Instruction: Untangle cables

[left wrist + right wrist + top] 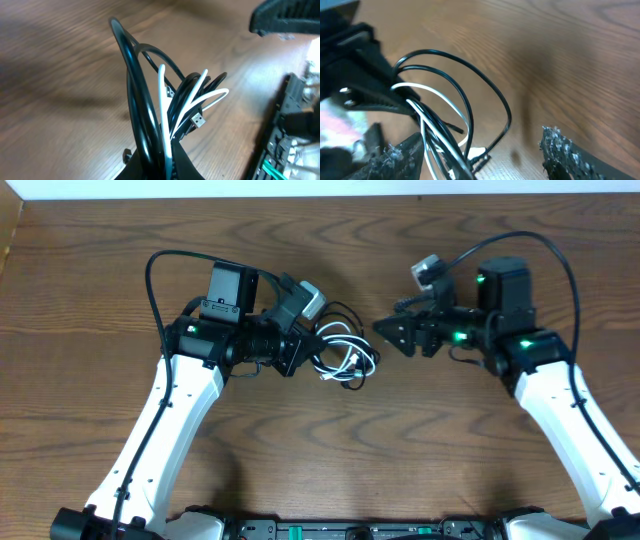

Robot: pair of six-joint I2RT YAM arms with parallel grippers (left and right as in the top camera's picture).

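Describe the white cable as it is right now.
The white cable is a thin, glossy cord looped among the black cables between the arms. In the left wrist view it rises from the left gripper, shut on the bundle, then doubles back. The right gripper is open beside the bundle.

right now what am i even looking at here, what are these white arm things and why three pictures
They are two robot arms at a wooden table, each ending in a two-finger gripper. The overhead picture looks down from a fixed camera; the other two come from cameras on each wrist. Between the arms is a tangle of thin charging cables, one white cable and black cables. The left gripper is shut on the bundle, lifting loops off the wood. The right gripper is open beside the same cables, its fingers apart.
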